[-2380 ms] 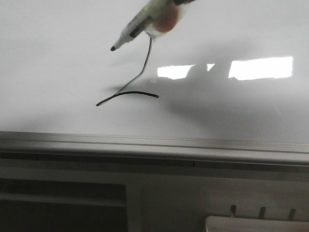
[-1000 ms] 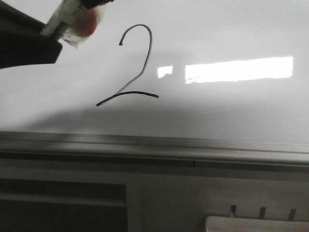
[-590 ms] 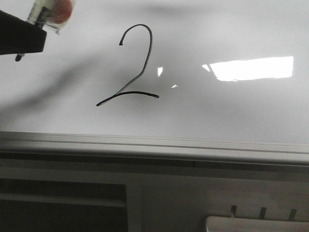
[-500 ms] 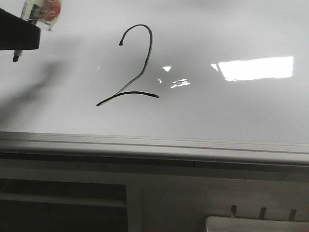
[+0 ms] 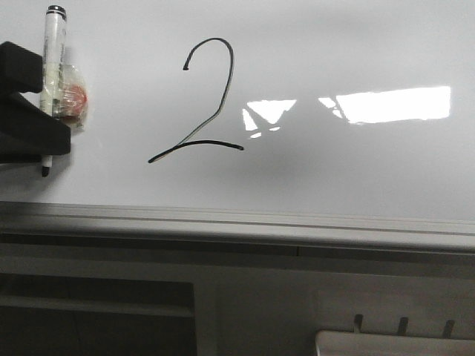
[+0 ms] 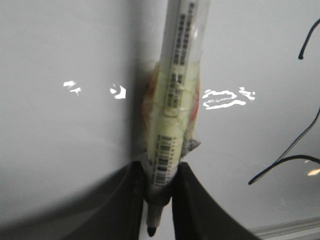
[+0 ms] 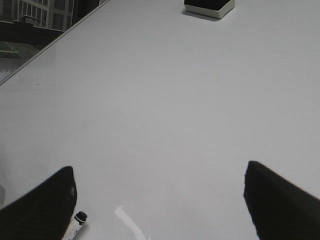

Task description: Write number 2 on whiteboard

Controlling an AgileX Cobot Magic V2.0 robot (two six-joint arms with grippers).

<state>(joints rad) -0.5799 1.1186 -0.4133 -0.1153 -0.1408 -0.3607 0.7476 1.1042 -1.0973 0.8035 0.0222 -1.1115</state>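
Note:
A black hand-drawn number 2 [image 5: 204, 104] stands on the whiteboard [image 5: 334, 170]; part of it shows in the left wrist view [image 6: 295, 150]. My left gripper [image 5: 44, 126] is at the far left of the board, shut on a white marker [image 5: 52, 81] with an orange wrapped pad. The marker's black tip [image 5: 45, 172] points down toward the board's lower rail. In the left wrist view the black fingers [image 6: 192, 200] clamp the marker [image 6: 172, 110] near its tip. My right gripper [image 7: 160, 200] is open and empty above the board.
A grey metal rail [image 5: 237, 222] runs along the board's lower edge. A bright light reflection [image 5: 393, 104] lies right of the digit. An eraser block [image 7: 209, 6] sits at the board's far end. The marker's end cap [image 7: 80, 217] peeks beside my right gripper's finger.
My left gripper carried the marker away from the finished digit to the far left, then lowered it and turned it tip-down. The digit's hooked top is now uncovered.

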